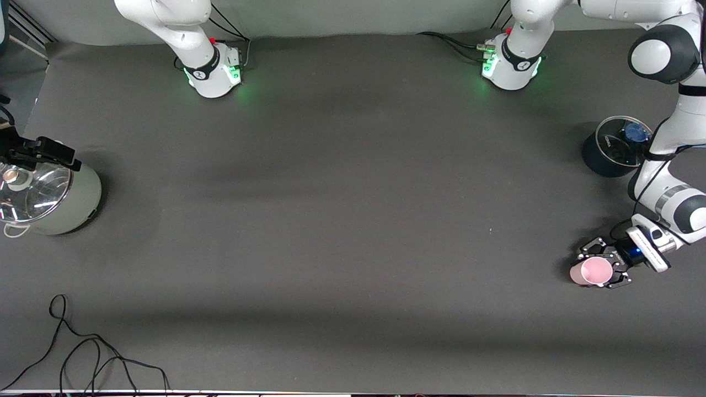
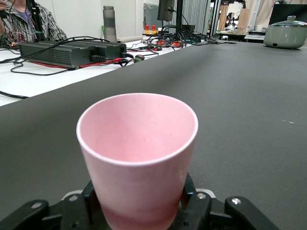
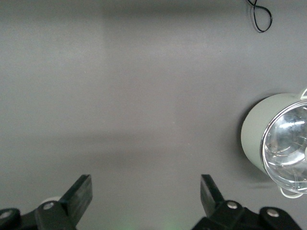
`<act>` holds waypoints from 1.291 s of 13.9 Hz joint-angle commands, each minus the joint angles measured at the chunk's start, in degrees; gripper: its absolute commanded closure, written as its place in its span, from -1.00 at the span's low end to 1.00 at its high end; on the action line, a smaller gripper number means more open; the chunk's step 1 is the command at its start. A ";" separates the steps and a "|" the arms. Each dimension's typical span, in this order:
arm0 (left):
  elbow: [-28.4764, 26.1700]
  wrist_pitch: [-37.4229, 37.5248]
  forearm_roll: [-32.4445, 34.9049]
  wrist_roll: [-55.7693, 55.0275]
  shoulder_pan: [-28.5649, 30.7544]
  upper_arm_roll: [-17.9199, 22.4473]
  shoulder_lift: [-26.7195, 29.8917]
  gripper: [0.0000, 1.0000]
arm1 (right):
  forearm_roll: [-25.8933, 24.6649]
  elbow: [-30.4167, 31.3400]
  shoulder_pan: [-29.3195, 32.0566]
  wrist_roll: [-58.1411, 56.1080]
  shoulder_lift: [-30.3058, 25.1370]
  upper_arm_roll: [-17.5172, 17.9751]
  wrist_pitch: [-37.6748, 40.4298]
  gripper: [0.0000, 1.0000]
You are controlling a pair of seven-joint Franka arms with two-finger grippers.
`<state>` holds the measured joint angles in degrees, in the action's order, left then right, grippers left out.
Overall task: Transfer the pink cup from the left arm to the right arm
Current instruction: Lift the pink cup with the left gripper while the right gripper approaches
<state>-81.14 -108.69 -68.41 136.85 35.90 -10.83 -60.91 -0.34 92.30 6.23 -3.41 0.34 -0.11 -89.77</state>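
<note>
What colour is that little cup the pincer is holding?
The cup is pale pink, plain inside and out; the left wrist view shows it best.

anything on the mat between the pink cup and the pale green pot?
Nothing: the front view shows only bare dark mat between the pink cup, held in the left end effector, and the pale green pot.

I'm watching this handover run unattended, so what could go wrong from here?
1. The left gripper holds the pink cup only low on its tapered wall, so it might slip.
2. The right gripper waits open beside the pale green pot, at the table's other end; a long carry could jostle the cup.
</note>
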 commanded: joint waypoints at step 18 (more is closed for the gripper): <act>-11.49 -17.13 -2.85 -35.42 -7.60 -14.80 25.04 0.28 | 0.87 -0.54 -0.35 -0.37 0.01 -0.50 0.65 -1.00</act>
<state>-86.73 -119.61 -68.34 102.00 28.30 -21.44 -40.16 -0.34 92.29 6.24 -3.41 0.34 -0.21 -89.77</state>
